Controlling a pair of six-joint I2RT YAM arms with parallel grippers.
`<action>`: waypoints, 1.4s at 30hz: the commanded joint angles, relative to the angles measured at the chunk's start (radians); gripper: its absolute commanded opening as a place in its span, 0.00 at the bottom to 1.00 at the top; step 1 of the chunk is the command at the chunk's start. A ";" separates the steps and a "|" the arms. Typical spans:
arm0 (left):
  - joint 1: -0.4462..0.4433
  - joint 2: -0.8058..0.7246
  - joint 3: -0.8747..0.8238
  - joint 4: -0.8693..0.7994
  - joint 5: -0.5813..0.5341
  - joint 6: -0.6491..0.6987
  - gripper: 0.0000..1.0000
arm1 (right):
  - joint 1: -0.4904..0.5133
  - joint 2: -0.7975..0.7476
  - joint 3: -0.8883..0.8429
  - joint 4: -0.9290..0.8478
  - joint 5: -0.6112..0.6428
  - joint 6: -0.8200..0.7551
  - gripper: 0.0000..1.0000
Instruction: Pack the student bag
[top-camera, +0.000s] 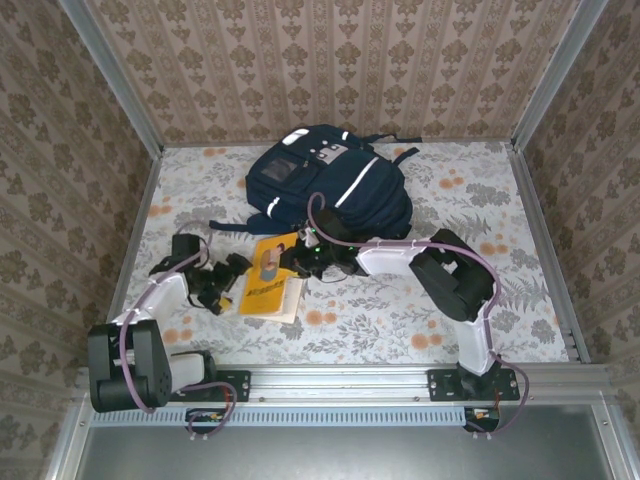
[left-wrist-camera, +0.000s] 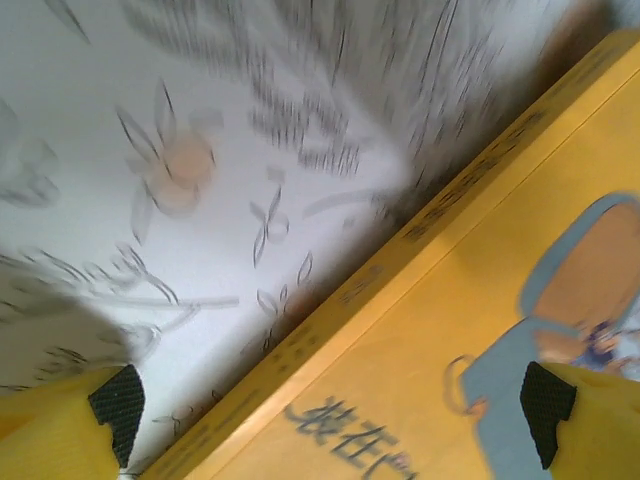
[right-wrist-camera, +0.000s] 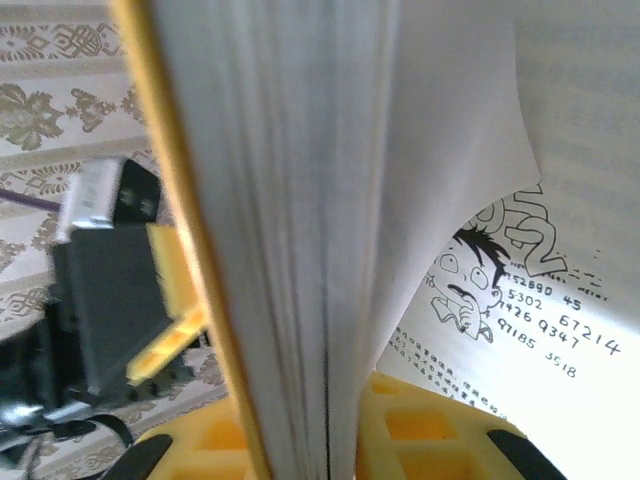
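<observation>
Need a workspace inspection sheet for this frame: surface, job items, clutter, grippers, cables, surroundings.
Surface: table covered in a floral cloth, lying flat.
Job's things: student bag at far middle, front side up; yellow book just in front of it.
Clutter: nothing seen.
Grippers: left gripper open, pads astride the book's edge; right gripper at the book's right side with the pages between its fingers, grip unclear.
Cables: purple cables run along both arms; the right one loops over the bag's near side.
Surroundings: patterned walls on three sides; metal rail at the near edge.
</observation>
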 joint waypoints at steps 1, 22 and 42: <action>-0.057 0.016 -0.063 0.103 0.156 0.001 1.00 | -0.020 -0.077 -0.069 0.162 -0.065 0.060 0.19; -0.246 0.079 -0.213 0.636 0.319 -0.363 0.93 | -0.115 -0.062 -0.315 0.705 -0.035 0.477 0.21; -0.239 -0.450 -0.294 0.418 0.212 -0.480 0.07 | -0.110 -0.179 -0.271 0.429 0.002 0.299 0.57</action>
